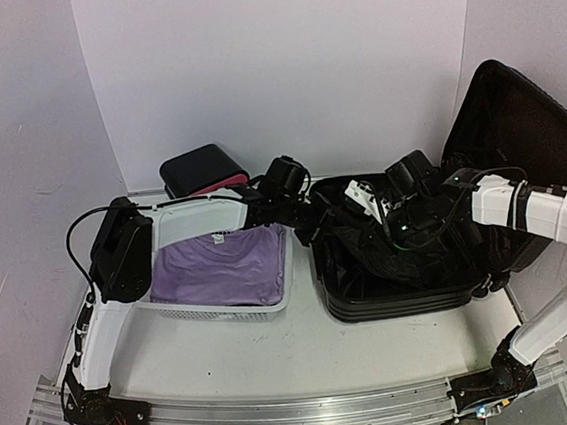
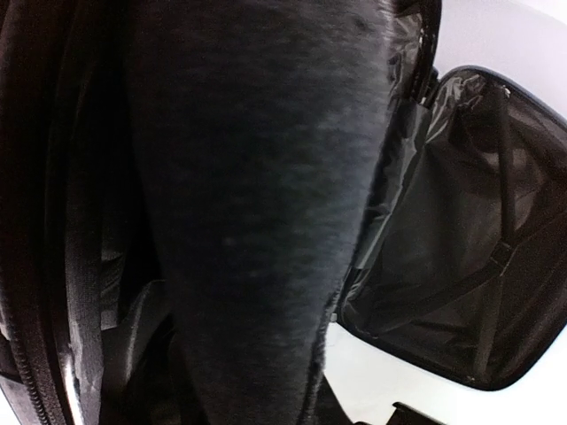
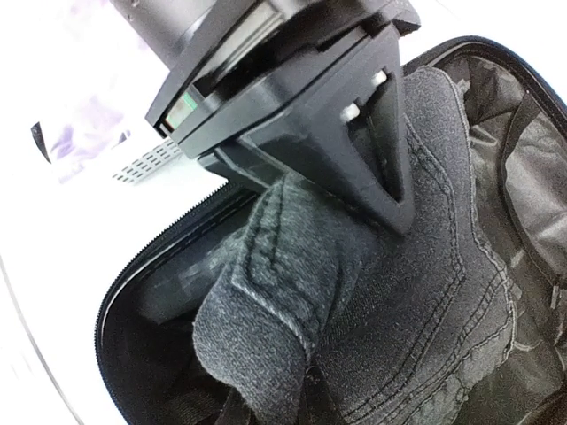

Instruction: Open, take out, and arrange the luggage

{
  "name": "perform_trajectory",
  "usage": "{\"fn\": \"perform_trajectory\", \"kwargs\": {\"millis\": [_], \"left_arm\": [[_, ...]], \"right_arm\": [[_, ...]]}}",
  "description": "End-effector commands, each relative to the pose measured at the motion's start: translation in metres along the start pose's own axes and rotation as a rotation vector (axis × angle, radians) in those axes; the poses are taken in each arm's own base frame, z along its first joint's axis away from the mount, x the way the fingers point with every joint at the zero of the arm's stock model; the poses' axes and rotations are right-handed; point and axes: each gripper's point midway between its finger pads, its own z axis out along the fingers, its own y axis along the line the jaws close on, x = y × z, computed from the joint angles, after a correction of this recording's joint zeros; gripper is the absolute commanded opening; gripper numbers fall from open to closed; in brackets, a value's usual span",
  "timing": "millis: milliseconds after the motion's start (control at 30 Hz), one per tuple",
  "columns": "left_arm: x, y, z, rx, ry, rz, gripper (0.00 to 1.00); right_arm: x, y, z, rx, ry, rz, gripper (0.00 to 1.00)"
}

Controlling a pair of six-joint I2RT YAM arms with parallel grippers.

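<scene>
Nearby, basket (image 1: 223, 315) beside luggage (image 1: 393, 304), jeans (image 3: 399, 292) inside.

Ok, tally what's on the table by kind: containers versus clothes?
Containers: 3 (luggage, white basket, black box)
Clothes: 2 (purple garment, dark grey jeans)
Total: 5

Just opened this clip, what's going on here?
The luggage lies open, its lid propped up on the right, and both arms reach inside. The right pincer is shut on a dark grey denim garment bunched up inside the case. The left pincer sits at the case's left edge, close against dark cloth; whether it grips is unclear. A purple cloth lies in the white basket alongside.
</scene>
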Motion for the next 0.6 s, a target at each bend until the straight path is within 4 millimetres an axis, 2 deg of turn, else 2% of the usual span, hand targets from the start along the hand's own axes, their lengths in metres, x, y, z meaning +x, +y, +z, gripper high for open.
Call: {"fn": "perform_trajectory", "kwargs": {"millis": [0,67,200,267,367,567], "left_arm": [[0.003,-0.060,-0.041,0.101,-0.101,0.283,0.04],[0.005,-0.064,-0.053,0.097,-0.127,0.364,0.00],[0.019,-0.075,-0.083,0.097,-0.159,0.529,0.00],[0.027,-0.078,-0.099,0.091,-0.165,0.600,0.00],[0.038,-0.073,-0.118,0.060,-0.161,0.678,0.00],[0.055,-0.050,-0.153,-0.028,-0.153,0.783,0.00]], "right_arm": [[-0.035,0.014,-0.029,-0.023,-0.147,-0.017,0.05],[-0.035,0.014,-0.034,-0.017,-0.144,-0.007,0.16],[-0.034,0.010,-0.046,0.019,-0.138,0.017,0.50],[-0.033,0.004,-0.052,0.062,-0.143,0.035,0.63],[-0.034,-0.003,-0.063,0.112,-0.160,0.054,0.70],[-0.034,-0.011,-0.071,0.168,-0.168,0.079,0.77]]}}
